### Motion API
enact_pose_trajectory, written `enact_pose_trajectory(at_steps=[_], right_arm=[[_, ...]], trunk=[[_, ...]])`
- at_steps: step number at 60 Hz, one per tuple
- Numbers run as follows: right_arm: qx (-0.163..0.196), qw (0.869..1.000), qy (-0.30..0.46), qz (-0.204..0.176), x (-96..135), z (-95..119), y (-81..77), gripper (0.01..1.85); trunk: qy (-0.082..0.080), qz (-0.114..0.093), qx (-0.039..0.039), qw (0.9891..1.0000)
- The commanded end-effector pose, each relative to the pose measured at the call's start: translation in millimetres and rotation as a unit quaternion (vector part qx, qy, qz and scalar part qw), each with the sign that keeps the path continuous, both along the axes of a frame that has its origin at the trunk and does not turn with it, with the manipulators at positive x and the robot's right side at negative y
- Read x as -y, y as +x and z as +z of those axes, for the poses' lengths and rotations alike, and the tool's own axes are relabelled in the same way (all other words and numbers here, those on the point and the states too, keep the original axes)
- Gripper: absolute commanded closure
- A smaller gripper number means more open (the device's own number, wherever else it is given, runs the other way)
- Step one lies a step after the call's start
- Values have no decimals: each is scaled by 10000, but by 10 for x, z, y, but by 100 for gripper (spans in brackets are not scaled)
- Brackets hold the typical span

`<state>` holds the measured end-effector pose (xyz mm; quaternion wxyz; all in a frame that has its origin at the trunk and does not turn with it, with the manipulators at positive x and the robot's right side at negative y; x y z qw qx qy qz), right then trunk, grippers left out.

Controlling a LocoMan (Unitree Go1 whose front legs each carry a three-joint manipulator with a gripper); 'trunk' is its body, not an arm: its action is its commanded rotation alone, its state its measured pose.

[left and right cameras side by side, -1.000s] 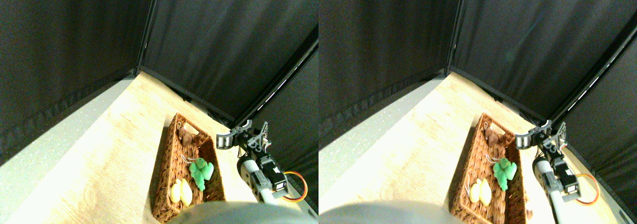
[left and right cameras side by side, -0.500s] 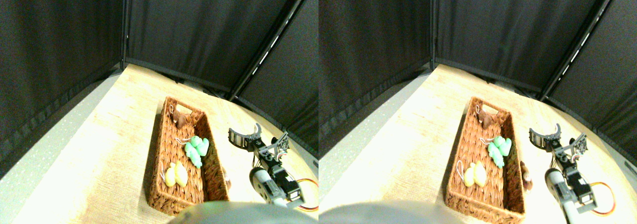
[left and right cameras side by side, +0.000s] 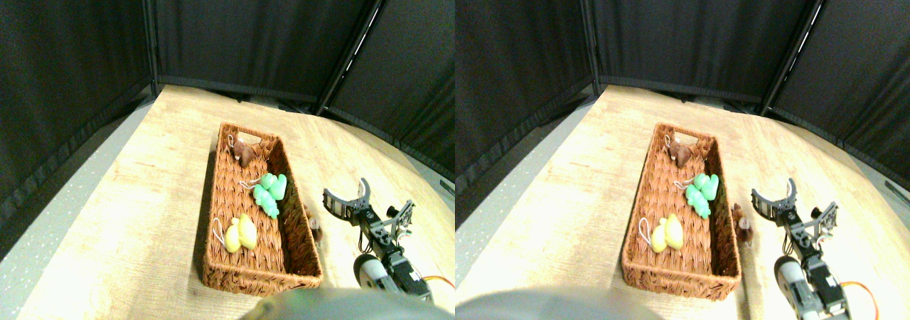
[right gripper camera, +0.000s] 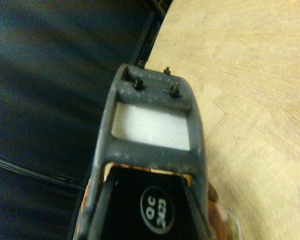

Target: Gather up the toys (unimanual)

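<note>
Pale wooden table enclosed by black curtains; right gripper held low beside basket, jaws spread, empty.

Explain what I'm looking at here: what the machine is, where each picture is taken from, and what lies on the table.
This is a four-legged robot working with one arm. The wide picture shows two nearly equal views from one forward, downward-looking camera. The right gripper reaches in from the lower right, jaws open and empty. On the wooden table stands a wicker basket holding a brown toy, a green toy and a yellow toy. Another small brown toy lies outside, between basket and gripper. The other picture comes from a camera on the arm: its dark jaw frame takes up its lower middle.
</note>
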<state>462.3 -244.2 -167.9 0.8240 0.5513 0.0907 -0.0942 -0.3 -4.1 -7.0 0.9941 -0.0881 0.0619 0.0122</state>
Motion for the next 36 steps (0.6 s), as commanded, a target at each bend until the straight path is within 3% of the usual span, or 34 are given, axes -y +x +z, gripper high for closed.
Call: enact_pose_trajectory(at_steps=[1, 22, 36], right_arm=[[-29, 9999, 110, 28, -66, -17, -44, 106], [-650, 9962, 582, -19, -145, -427, -213, 105], [-1112, 9905, 806, -2, -162, -693, -163, 98]], trunk=[[-156, 7, 0, 9999], [-230, 106, -49, 9997], [-276, 243, -52, 9993]])
